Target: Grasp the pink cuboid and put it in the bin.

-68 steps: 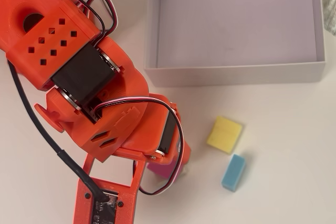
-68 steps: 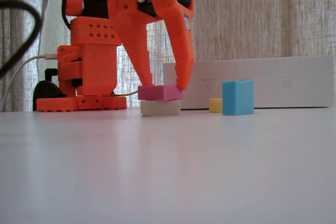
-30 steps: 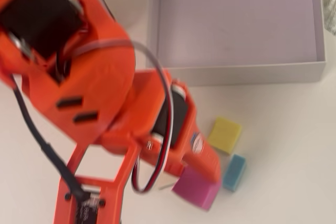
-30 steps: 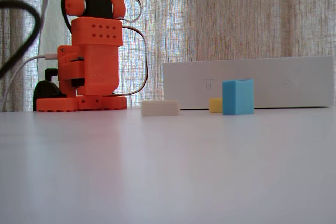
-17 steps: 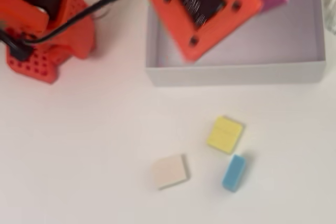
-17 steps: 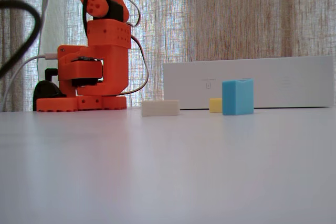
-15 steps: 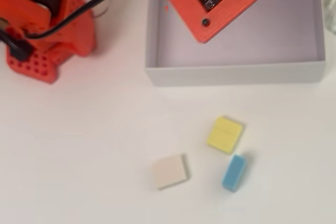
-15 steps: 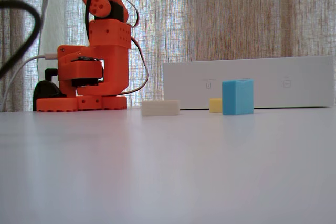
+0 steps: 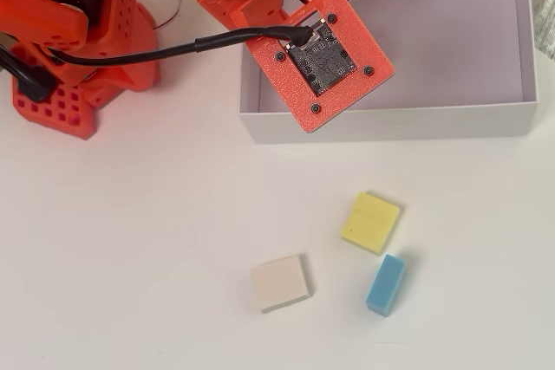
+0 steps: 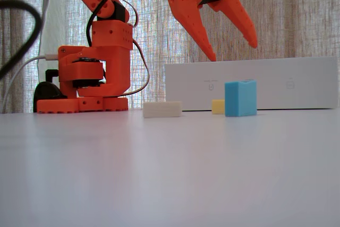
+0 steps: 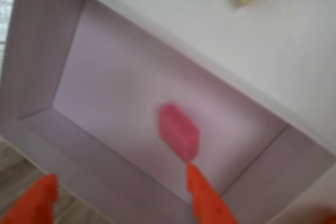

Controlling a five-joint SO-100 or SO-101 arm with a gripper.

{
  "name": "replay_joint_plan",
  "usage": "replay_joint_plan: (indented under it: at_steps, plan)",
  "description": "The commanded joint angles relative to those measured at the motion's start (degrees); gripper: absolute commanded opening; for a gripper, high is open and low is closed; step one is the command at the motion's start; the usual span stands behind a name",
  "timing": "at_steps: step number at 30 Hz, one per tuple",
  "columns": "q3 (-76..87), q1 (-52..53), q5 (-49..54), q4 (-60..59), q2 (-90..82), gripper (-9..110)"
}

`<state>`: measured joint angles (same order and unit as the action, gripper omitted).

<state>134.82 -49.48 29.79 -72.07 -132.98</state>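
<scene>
— Where is the pink cuboid (image 11: 179,131)?

— The blurred wrist view shows it inside the bin (image 11: 37,72), over the pale floor, just at 11 o'clock from one orange fingertip. Whether it rests or is mid-fall cannot be told.

— And the gripper (image 10: 234,50)?

— Spread wide and empty above the bin (image 10: 297,81) in the fixed view.

— So what matters now?

— Probably a clean exit: lift straight up, jaws apart, clear of the bin's near wall (image 9: 390,119), away from the yellow block (image 9: 371,222), blue block (image 9: 386,284) and cream block (image 9: 281,282) at 6 o'clock.
</scene>
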Motion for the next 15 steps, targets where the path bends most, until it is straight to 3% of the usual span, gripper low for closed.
replay_joint_plan:
  at_steps: [1, 5, 11, 15]
  plan:
    - [1.14, 0.09, 0.35, 4.66, -3.25, 44]
    - [0.44, 3.25, 0.35, 14.68, -4.92, 45]
    - [-0.09, 16.44, -0.62, 39.73, -9.67, 39]
    - [0.26, 25.31, -5.54, 45.35, -14.33, 38]
